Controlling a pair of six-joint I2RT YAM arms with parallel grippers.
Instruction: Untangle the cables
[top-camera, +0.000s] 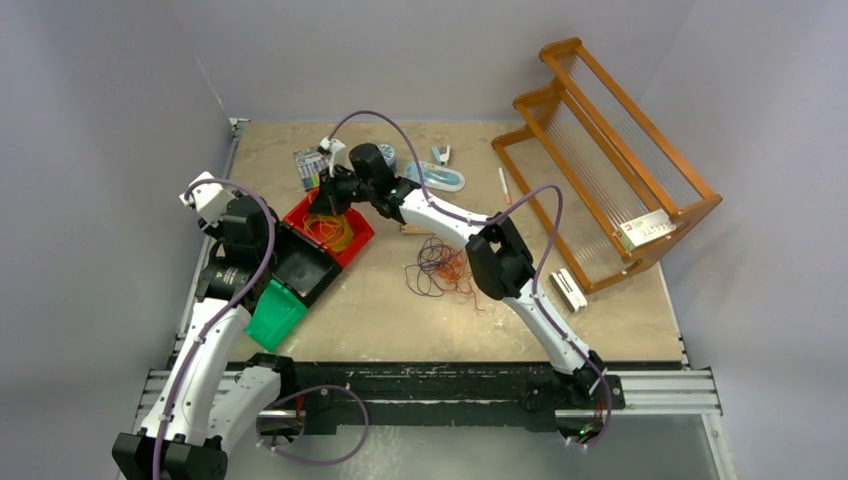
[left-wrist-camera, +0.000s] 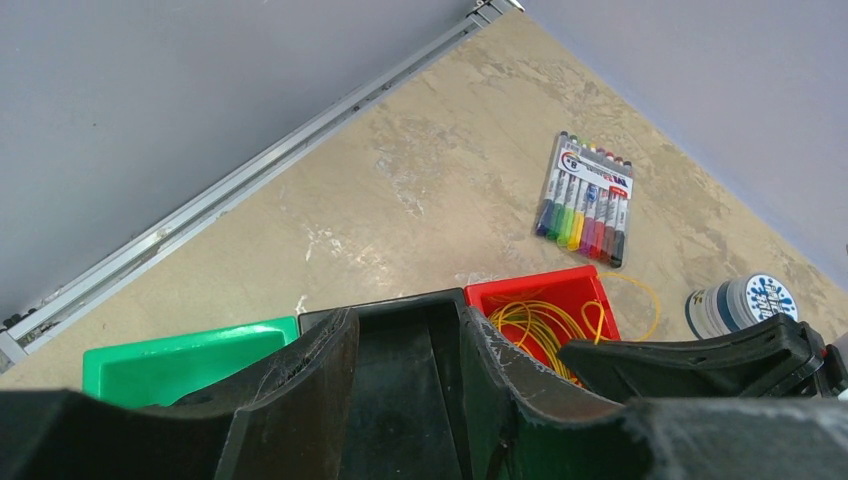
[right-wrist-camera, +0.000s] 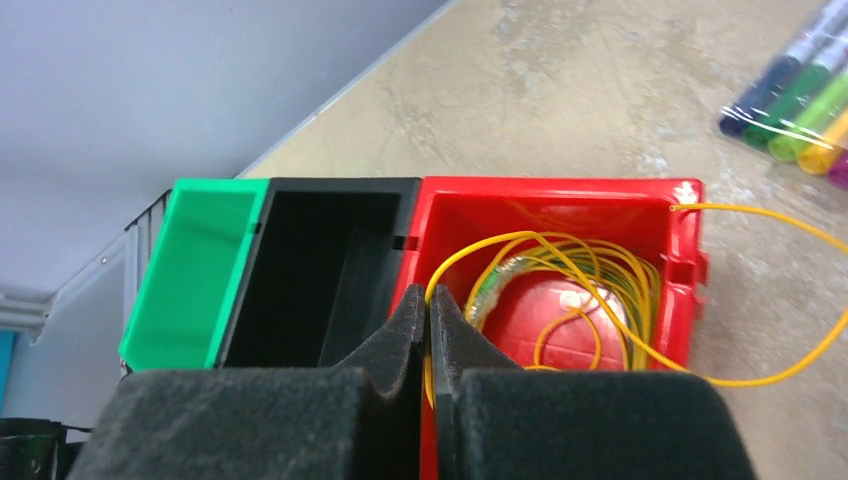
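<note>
Loops of thin wire, dark purple and orange, sprawl as a loose tangle (top-camera: 440, 268) on the mottled tan table (top-camera: 610, 325) in the overhead view. The right arm's dark elbow sits just beside it and hides its right edge. Yellow cables (top-camera: 335, 232) lie coiled in a red bin (top-camera: 362, 242) at the far end of a diagonal row, with a black bin (top-camera: 305, 270) next and a green bin (top-camera: 275, 318) nearest. The right gripper (top-camera: 332, 196) hangs over the red one. A slatted wooden rack (top-camera: 610, 150) stands off to the right.

From the left wrist, the left gripper (left-wrist-camera: 405, 355) shows scuffed black fingers (left-wrist-camera: 300, 385) set apart on either side of the black bin. Whether they pinch it I cannot tell. Beyond lie a marker pack (left-wrist-camera: 585, 197) in clear wrap and a tape roll (left-wrist-camera: 742, 303).

From the right wrist, the matt black pads are clenched together with one yellow strand running down between them, so the gripper has hold of the yellow cables. The rest coil glossy and springy inside the smooth plastic bin, and one loop arcs over its right wall onto the table.
</note>
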